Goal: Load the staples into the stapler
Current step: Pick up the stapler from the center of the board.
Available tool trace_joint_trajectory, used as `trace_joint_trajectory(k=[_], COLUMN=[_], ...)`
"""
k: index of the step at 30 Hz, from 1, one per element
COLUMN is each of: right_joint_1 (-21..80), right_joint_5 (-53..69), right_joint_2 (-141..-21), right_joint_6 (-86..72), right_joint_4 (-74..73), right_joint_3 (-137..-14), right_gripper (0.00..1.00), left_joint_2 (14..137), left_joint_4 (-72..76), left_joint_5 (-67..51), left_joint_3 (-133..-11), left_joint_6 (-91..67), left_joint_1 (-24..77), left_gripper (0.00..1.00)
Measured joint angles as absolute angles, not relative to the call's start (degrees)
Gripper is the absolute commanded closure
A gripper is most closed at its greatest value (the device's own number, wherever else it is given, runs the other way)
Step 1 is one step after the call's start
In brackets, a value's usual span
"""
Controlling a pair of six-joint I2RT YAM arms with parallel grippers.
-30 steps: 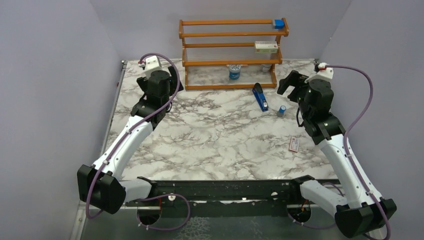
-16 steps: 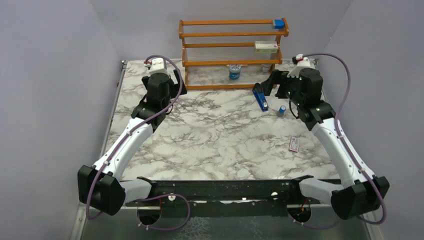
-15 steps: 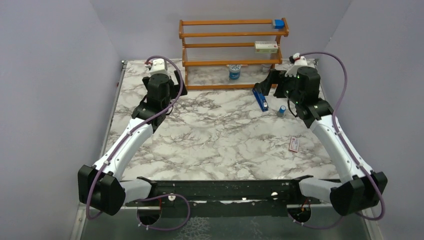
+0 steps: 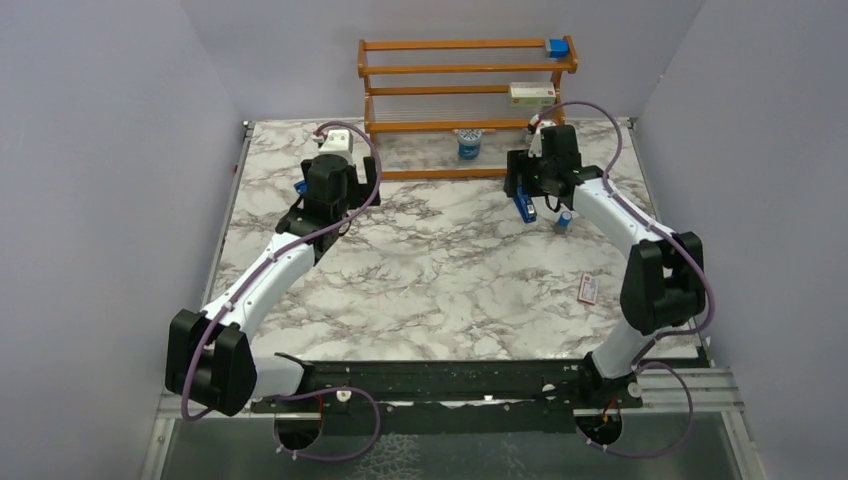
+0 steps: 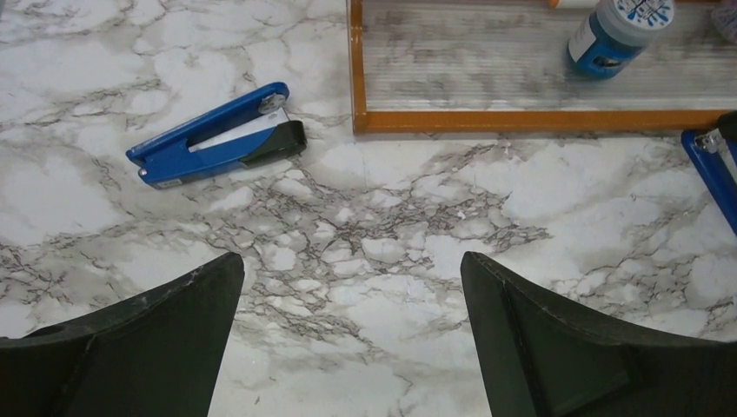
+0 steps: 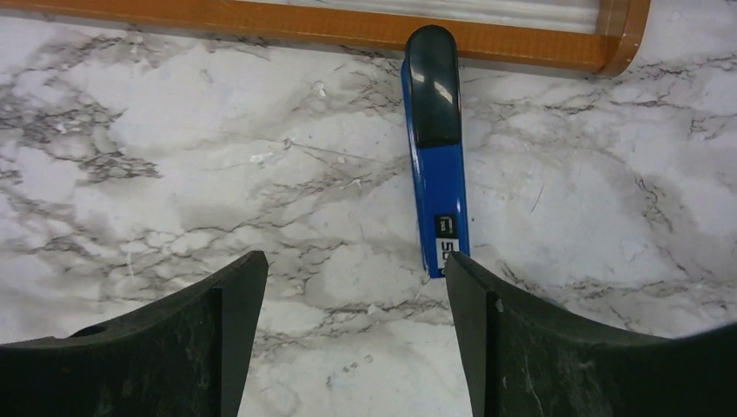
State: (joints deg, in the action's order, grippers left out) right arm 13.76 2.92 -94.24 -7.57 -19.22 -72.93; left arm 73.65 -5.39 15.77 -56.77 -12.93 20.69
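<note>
Hovering with jaws spread wide, the right gripper (image 6: 352, 261) has the blue stapler (image 6: 437, 174) just ahead by its right fingertip, while the left gripper (image 5: 352, 258), equally spread, faces a second blue stapler (image 5: 217, 137) ahead-left.

A bench (image 4: 440, 285) topped in white marble with grey veins fills the middle of a small booth. Plain pale lilac walls (image 4: 100, 150) close it in on the left, back and right. An orange wooden shelf rack (image 4: 455, 69) with open tiers stands at the bench's far edge. A black rail (image 4: 450, 378) runs along the near edge. The light is soft and even.
</note>
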Motion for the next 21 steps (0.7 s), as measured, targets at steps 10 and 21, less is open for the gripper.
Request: trace_joint_trajectory(k=[10, 21], right_joint_1=[13.7, 11.2], right_joint_5=[0.9, 0.7], right_joint_2=[-107.4, -113.8], right_joint_6=[-1.5, 1.7], right_joint_4=[-18.8, -19.0], right_joint_3=[-80.6, -86.0], right_gripper=[0.27, 0.37], left_joint_2=[75.8, 76.4], left_joint_4=[-5.1, -4.0], left_joint_5=[11.0, 9.6], left_joint_3=[-55.8, -55.8], left_joint_6=[-12.8, -12.6], left_joint_1=[20.7, 20.7], left_gripper=[0.01, 0.01])
